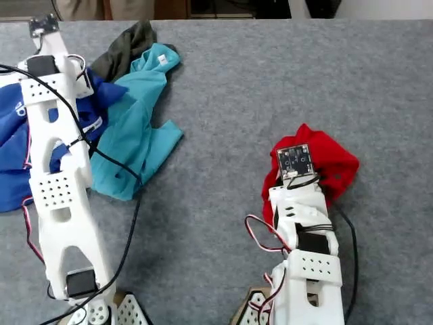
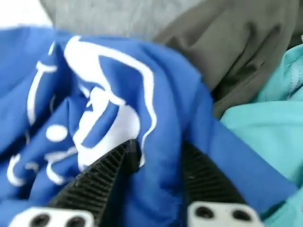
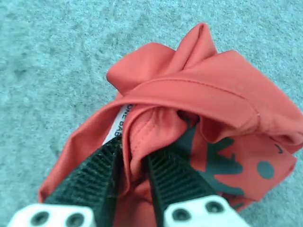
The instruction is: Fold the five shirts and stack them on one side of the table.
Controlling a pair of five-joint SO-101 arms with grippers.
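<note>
A crumpled red shirt point(image 1: 325, 162) lies right of the table's middle. My right gripper point(image 3: 132, 163) is shut on a fold of the red shirt point(image 3: 199, 104) near its white label. At the far left, a blue shirt with white print point(image 1: 13, 135) lies bunched under the left arm. My left gripper point(image 2: 158, 165) is opening around a fold of the blue shirt point(image 2: 109, 94). A teal shirt point(image 1: 135, 122) spreads beside the blue one, and a dark olive shirt point(image 1: 125, 47) lies behind them. The olive shirt point(image 2: 236, 42) and teal shirt point(image 2: 270, 123) sit just past the blue fold.
Grey felt covers the table point(image 1: 270, 81), with open room in the middle and back right. Black and red cables point(image 1: 128, 230) trail from the arms near the front edge. The arm bases stand at the front.
</note>
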